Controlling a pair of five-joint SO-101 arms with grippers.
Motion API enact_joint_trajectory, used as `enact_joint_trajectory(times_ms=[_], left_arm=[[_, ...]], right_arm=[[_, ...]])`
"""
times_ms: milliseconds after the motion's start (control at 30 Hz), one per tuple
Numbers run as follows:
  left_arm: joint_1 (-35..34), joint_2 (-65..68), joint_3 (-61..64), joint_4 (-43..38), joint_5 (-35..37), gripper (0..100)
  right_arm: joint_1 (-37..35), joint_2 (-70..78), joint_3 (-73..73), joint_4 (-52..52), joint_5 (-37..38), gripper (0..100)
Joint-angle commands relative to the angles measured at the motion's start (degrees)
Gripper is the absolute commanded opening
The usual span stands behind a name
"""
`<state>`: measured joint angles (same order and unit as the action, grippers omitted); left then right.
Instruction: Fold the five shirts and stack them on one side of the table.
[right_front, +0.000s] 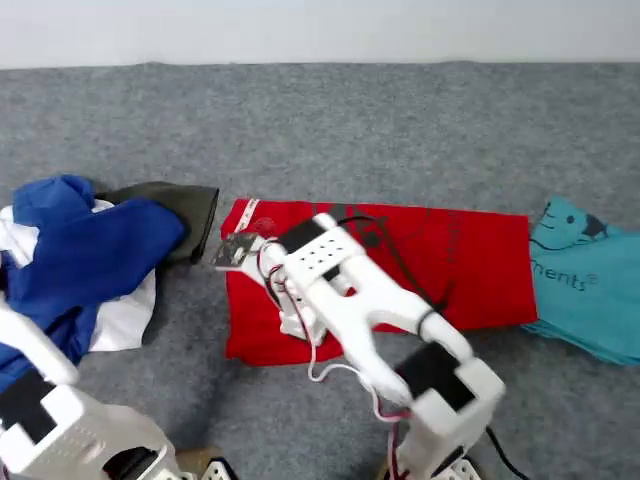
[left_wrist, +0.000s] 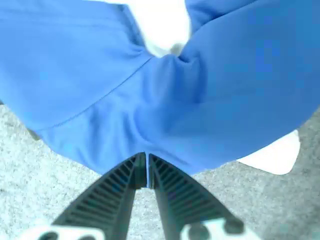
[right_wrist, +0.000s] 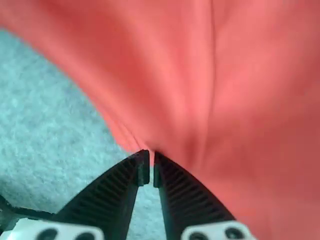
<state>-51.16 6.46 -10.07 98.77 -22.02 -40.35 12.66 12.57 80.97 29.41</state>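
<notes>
Two pincers are pressed shut: the right pincer (right_wrist: 150, 165) on the hem of the red shirt (right_wrist: 225, 100), spread beyond its tips; the left pincer (left_wrist: 146, 167) on nothing, above the edge of the blue shirt (left_wrist: 175, 100). The red hem is probably best lifted low and laid across squarely.

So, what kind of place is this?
Probably a robot lab bench, not a home: a grey carpeted table against a bare white wall, with a white left arm at a blue shirt and a right arm at a red shirt.

High view overhead; wrist views hug blue shirt (left_wrist: 225, 100), red shirt (right_wrist: 240, 100).
</notes>
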Motion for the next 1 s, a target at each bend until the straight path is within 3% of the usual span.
enact_joint_trajectory(times_ms=[0,267,633,967], left_arm=[[-0.62,-0.35,-2.33,0.7,-0.62,2],[-0.62,-0.35,-2.33,0.53,-0.62,2],[-0.35,-0.35,-2.33,0.44,-0.62,2],[-0.7,-0.35,-2.42,0.44,-0.62,2]], right_arm=[[-1.54,3.91,-3.69,-2.07,-0.88,2.4],[0.75,11.12,-3.25,2.68,-0.53,2.4],[-0.92,-3.12,-9.14,4.44,-0.88,7.7],[-12.18,4.18,-14.24,1.89,-1.05,6.0]])
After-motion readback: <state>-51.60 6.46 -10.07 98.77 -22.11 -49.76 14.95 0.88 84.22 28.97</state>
